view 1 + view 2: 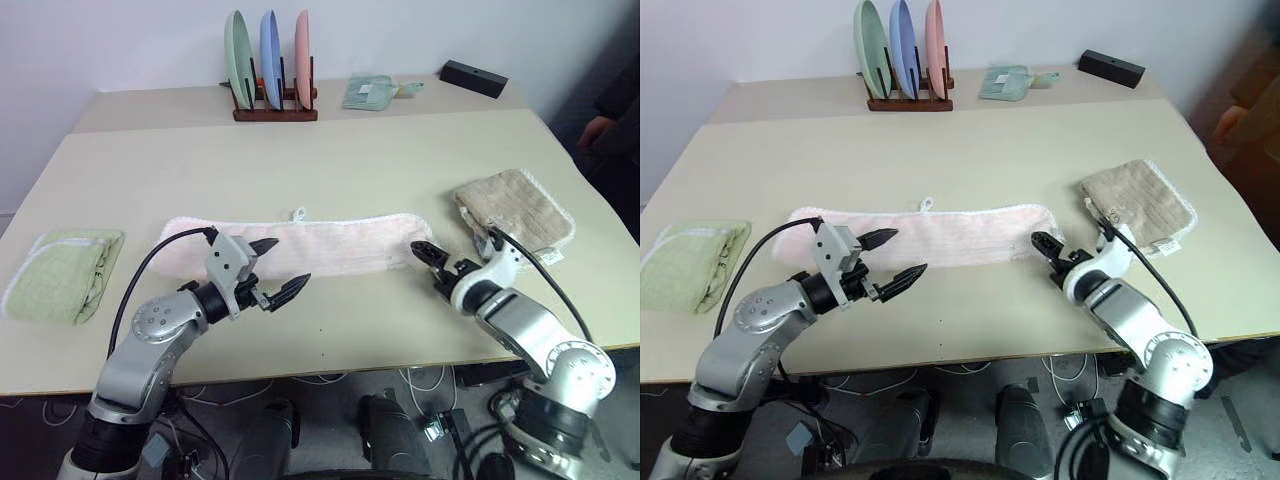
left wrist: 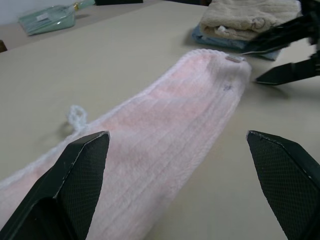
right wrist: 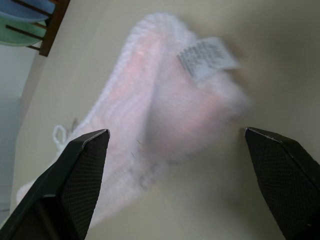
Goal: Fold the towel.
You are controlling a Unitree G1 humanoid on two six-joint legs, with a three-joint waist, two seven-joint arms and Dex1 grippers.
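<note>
Left eye view, running from the robot's left across: a folded light green cloth (image 1: pixel 62 275) lies at the counter's (image 1: pixel 330 170) left edge, then the left claw (image 1: pixel 276 270), its two black fingers spread wide with nothing between them, hovering just in front of the left part of the towel (image 1: pixel 300 245). The towel lies as a long narrow pink strip across the middle of the counter, its small white loop (image 1: pixel 298 213) at the far edge. At its right end sits the right claw (image 1: pixel 428 262), fingers likewise apart and empty, aimed at the corner where a white tag (image 3: pixel 206 56) shows in the right wrist view. Beyond that lies a tan-beige cloth (image 1: pixel 515 210); a plate rack (image 1: pixel 272 75) stands at the back. Neither end is gripped yet, so the next fold seems unstarted. The risk, as I judge it: the right claw could pinch only the top layer at the tagged end and peel the strip open, or the fluffy pile could slip from a shallow grip, leaving the ends misaligned
</note>
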